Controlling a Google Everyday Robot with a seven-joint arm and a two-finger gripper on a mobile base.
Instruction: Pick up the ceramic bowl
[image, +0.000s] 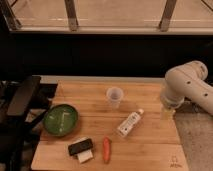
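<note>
Wooden tabletop (150, 152) has five things on it: the ceramic bowl (60, 120) on the left, a clear plastic cup (114, 97) upright mid-back, a white bottle (130, 123) lying on its side, and up front an orange carrot-looking stick (106, 149) beside a black-and-white block (81, 149). The gripper (167, 111) hangs at the right edge.

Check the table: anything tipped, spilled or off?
Only the white bottle lies on its side, diagonal, on the table. Ceramic bowl and clear cup sit upright; no spill visible. Gripper hangs at the table's right edge, far from the bowl.
</note>
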